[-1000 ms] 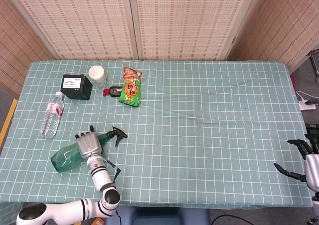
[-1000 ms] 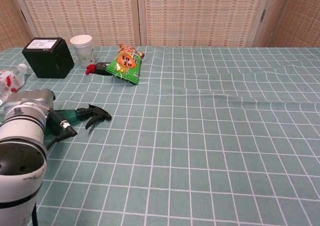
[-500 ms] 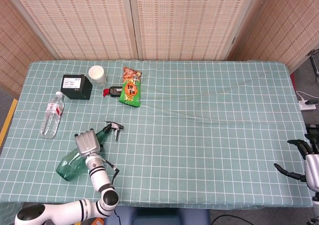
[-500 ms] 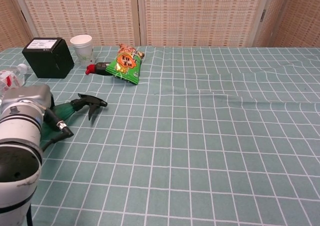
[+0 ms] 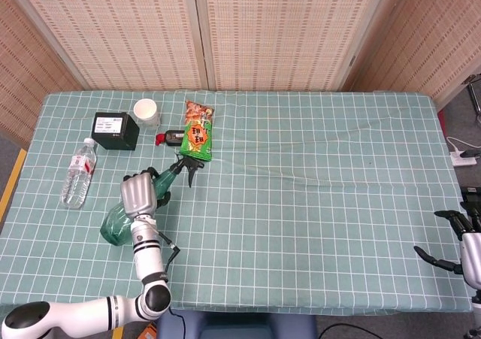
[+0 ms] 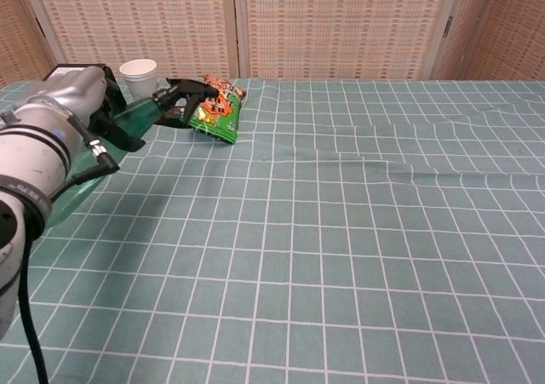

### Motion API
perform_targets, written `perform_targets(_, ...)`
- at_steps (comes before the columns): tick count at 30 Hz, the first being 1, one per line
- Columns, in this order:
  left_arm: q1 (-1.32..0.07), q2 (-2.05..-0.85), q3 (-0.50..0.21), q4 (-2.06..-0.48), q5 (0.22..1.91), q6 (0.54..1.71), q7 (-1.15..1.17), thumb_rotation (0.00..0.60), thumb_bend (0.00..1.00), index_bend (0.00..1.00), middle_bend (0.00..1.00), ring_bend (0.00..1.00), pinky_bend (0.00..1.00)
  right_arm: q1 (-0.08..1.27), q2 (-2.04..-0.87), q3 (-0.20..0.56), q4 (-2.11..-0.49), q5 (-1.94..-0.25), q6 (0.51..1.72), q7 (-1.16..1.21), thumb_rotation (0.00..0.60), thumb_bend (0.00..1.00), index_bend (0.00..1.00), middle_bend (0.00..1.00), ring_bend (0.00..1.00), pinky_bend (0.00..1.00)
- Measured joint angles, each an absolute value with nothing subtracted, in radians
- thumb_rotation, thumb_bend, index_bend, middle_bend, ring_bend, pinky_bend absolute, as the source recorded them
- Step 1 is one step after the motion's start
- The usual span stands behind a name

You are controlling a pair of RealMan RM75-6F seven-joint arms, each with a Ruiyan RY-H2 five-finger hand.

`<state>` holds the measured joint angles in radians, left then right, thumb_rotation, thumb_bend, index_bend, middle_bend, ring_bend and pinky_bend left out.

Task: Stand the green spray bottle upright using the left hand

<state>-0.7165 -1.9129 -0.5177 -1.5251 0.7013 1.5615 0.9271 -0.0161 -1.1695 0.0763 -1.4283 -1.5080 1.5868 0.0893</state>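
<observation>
My left hand (image 5: 138,195) grips the green spray bottle (image 5: 119,222) around its middle and holds it off the tablecloth, tilted. Its black trigger head (image 5: 188,165) points up and away toward the snack bag, and its round base points down toward the near left. In the chest view the same left hand (image 6: 78,94) fills the upper left, with the bottle's green neck (image 6: 136,116) and black nozzle (image 6: 189,91) sticking out to the right. My right hand (image 5: 460,237) rests open at the table's right edge, far from the bottle.
Behind the bottle lie a green snack bag (image 5: 198,131), a small dark bottle with a red cap (image 5: 170,137), a white paper cup (image 5: 146,113) and a black box (image 5: 115,130). A clear water bottle (image 5: 78,173) lies to the left. The checked green tablecloth (image 5: 316,196) covers the table.
The left hand has lifted the green spray bottle off the cloth and swung its nozzle up and away, from lying flat to a slight tilt. The right hand has stayed put.
</observation>
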Motion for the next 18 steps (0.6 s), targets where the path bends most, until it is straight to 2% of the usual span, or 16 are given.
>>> perform_targets(4,-0.709,-1.882,-0.562,-1.586,0.739,1.543,0.826,0.600,0.30,0.56,0.75,0.52,0.30,-0.017,-1.176,0.077,-1.421,-1.514,1.598,0.091,0.600,0.00,0.31,0.33,0.13,0.07)
perform_targets(11,-0.651,-1.792,-0.651,-1.731,0.822,1.480,0.451,0.600,0.30,0.55,0.74,0.52,0.28,-0.019,-1.202,0.084,-1.392,-1.526,1.627,0.092,0.600,0.00,0.33,0.33,0.15,0.10)
perform_targets(18,-0.579,-1.719,-0.702,-1.794,0.894,1.397,0.074,0.600,0.31,0.55,0.73,0.50,0.28,-0.020,-1.209,0.085,-1.386,-1.533,1.637,0.075,0.600,0.00,0.37,0.36,0.17,0.11)
